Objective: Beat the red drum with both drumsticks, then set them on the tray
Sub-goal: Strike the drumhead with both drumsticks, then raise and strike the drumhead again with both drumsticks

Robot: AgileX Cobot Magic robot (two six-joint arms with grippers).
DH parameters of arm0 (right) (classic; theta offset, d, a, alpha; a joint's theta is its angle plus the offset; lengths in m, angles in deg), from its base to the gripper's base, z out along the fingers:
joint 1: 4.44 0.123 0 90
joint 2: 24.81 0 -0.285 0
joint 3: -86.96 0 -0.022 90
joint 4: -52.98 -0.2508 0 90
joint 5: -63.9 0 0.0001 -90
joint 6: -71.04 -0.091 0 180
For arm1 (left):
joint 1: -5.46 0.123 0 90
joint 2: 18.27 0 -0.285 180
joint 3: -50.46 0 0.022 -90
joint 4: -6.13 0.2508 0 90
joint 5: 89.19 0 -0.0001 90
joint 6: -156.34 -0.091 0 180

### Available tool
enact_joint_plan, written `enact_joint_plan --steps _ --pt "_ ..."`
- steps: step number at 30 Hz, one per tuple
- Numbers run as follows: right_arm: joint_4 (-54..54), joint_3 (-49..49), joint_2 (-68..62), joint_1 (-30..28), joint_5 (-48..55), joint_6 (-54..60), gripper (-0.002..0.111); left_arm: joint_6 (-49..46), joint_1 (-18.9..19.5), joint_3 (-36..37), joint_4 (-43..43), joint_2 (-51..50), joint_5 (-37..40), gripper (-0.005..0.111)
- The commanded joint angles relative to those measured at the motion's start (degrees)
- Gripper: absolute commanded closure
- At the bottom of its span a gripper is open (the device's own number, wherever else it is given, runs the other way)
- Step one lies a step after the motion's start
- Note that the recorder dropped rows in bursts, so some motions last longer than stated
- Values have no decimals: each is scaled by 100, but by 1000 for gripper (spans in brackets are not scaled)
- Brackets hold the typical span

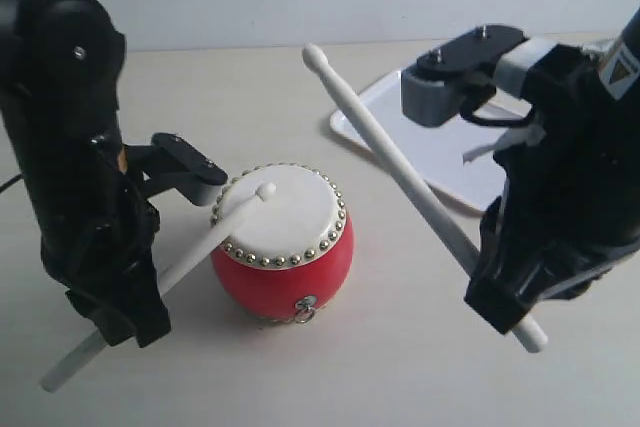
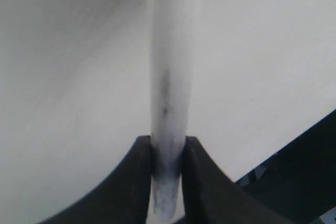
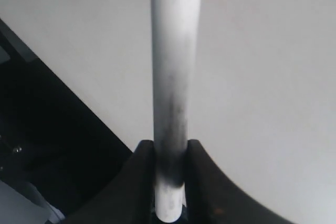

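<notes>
The red drum (image 1: 283, 252) stands mid-table, cream skin up, a metal ring on its near side. My left gripper (image 1: 118, 309) is shut on one drumstick (image 1: 205, 242), whose rounded tip rests on the drum skin. In the left wrist view that drumstick (image 2: 170, 77) runs up from between the jaws of the left gripper (image 2: 168, 148). My right gripper (image 1: 497, 292) is shut on the other drumstick (image 1: 400, 162), raised with its tip high, up and to the right of the drum. The right wrist view shows this drumstick (image 3: 173, 66) clamped in the right gripper (image 3: 169, 150). The white tray (image 1: 445, 152) lies behind the right arm.
The left arm's black body (image 1: 60, 147) stands at the left edge. The right arm (image 1: 570, 177) covers part of the tray. Bare beige tabletop (image 1: 400, 367) lies in front of the drum.
</notes>
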Motion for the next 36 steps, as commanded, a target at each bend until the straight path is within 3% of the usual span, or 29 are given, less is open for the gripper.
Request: enact_joint_plan --steps 1,5,11,18,23,26,31,36 --pt "21 -310 33 7 -3 -15 108 -35 -37 -70 -21 -358 6 107" --pt "21 -304 33 7 -3 -5 108 -35 -37 -46 -21 -41 6 107" --pt "21 -303 -199 7 -3 39 108 104 -27 469 -32 1298 6 107" --pt "9 -303 -1224 7 -3 156 108 573 -27 1552 -32 3029 6 107" --pt "20 -303 -2198 7 -3 233 108 872 -27 1896 -44 3752 6 107" --pt "20 -303 -2322 7 -3 257 108 906 -27 1943 -55 3965 6 107" --pt "20 -303 -1437 7 -3 257 108 876 -27 1948 -68 3993 6 107" --pt "7 -303 -352 7 -3 85 108 686 -27 1819 -380 3320 -382 107"
